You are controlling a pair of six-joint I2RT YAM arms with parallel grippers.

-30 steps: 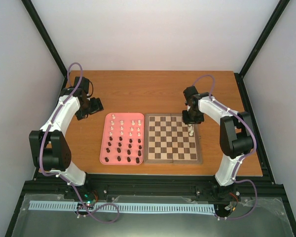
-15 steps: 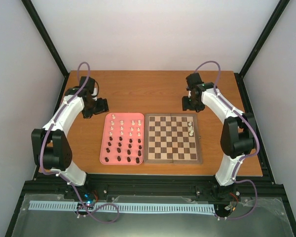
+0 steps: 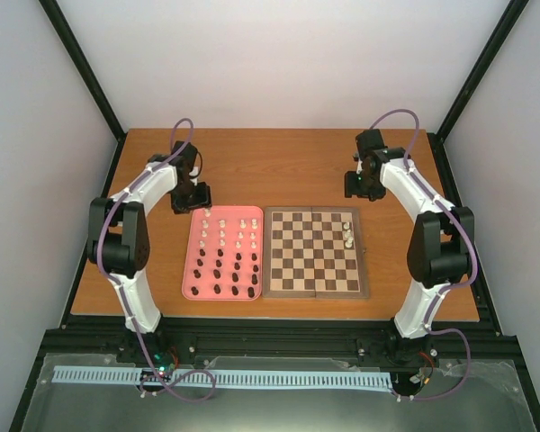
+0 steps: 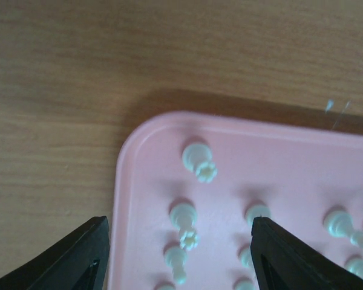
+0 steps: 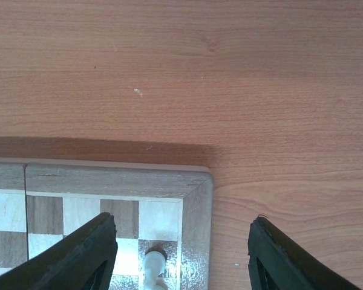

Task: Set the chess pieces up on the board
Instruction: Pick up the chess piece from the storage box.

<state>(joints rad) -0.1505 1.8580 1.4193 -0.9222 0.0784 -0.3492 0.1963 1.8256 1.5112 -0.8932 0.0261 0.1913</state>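
- At the near side of the table (image 3: 279, 162), the pink tray (image 3: 188, 270) lies on the left and the board (image 3: 267, 261) just beside it on the right
- Tray, near rows: dark pieces (image 3: 227, 274), upright; far rows: white pieces (image 3: 234, 227), upright and closely spaced
- Board: bare except for a few placed white pieces (image 3: 347, 236) along its right side towards the far corner; the right wrist view shows one at the border there
- Left gripper (image 4: 178, 254): jaws spread wide with nothing between them, hovering over the tray's far left corner, the corner piece (image 4: 198, 162) just ahead of the fingers
- Right gripper (image 5: 181, 254): jaws apart and empty, above the board's far right corner and the bare table beyond it
- Step in hand, as we judge it: the left arm fetches a white piece from the tray. We would centre the jaws on one piece only, descend straight, close low on its stem, and lift clear before crossing so the neighbours are not toppled
- Against one second ago: the right gripper was down over the placed pieces and has since drawn back past the far edge; the left gripper has swung in from further left to the tray corner; the counts on tray and board look unchanged
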